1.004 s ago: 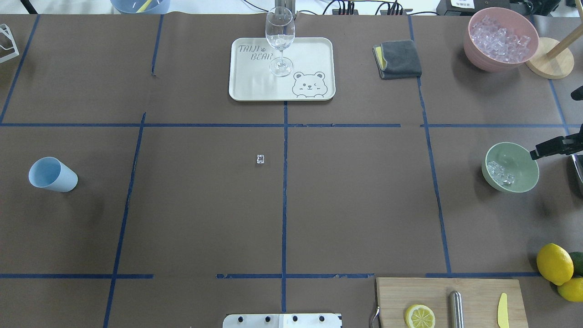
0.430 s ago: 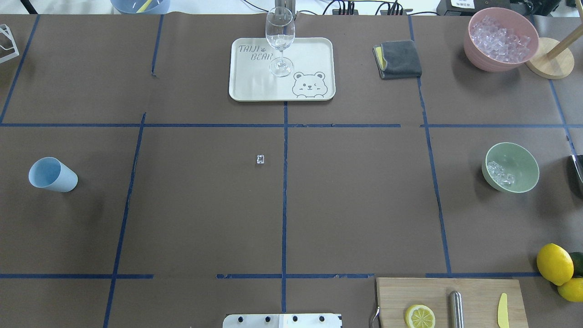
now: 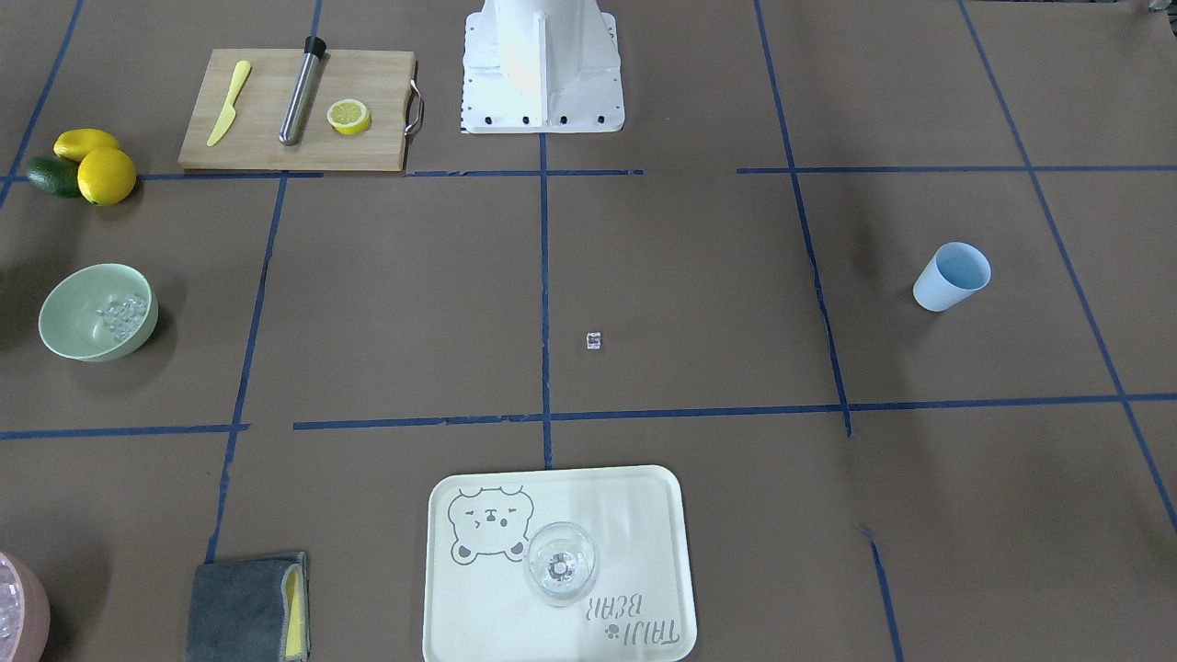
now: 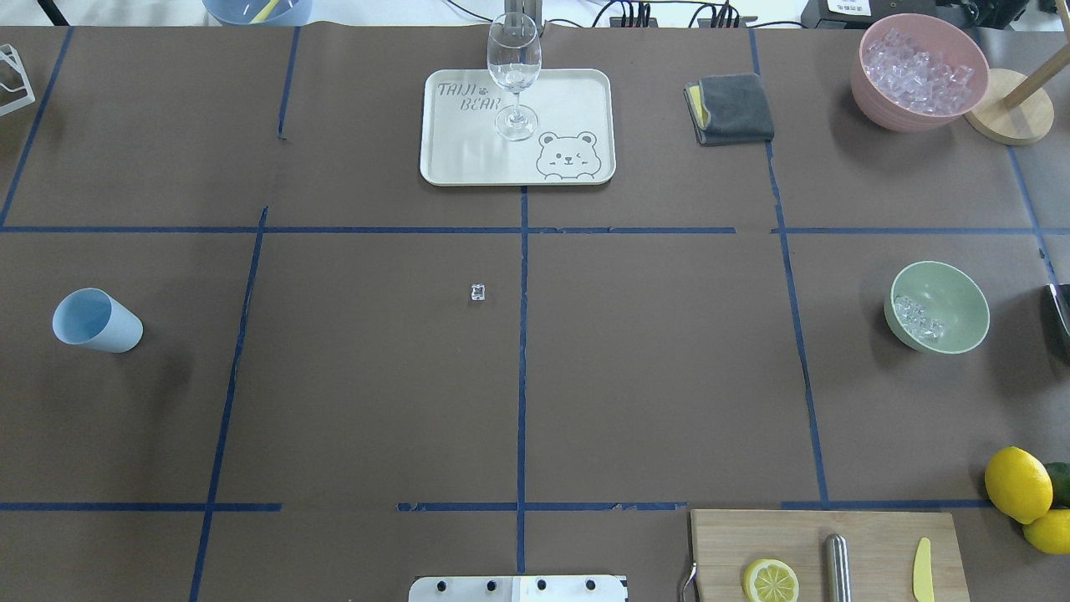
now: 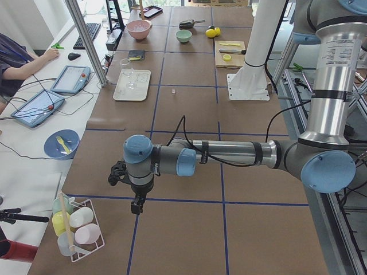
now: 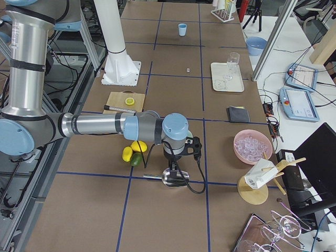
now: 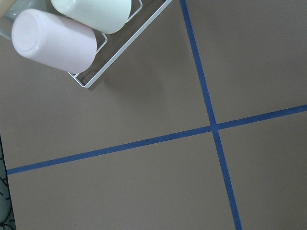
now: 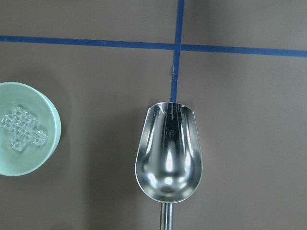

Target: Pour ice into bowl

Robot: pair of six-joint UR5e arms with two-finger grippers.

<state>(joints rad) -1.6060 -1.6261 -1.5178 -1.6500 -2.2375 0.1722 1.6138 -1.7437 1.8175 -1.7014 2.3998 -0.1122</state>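
One stray cube (image 4: 477, 292): sits alone on the brown table, well apart from the bowl (image 4: 961, 301), out toward the middle.
Ice (image 4: 918, 318): small pile of clear cubes inside the bowl, bunched against one side of the bottom.
Scoop (image 8: 168, 153): shiny metal one lying flat on the table just beside the bowl, not touching it. It looks empty on my right wrist cam.
Right gripper (image 6: 173, 164): hangs over the scoop, near the bowl. I only get it on a side cam, so I can't tell if the pincer is open or closed, but it's not gripping anything.
Left gripper (image 5: 136, 205): hangs over bare table at the far end from the bowl, near a wire rack of cups (image 5: 80, 226). Same deal here, so I can't tell if it's open or closed either, but it's empty too.
Blue cup (image 4: 96, 320): stands at the opposite end of the table from the bowl.
Pink bowl (image 4: 878, 104): heaped with ice, near the bowl but apart from it.
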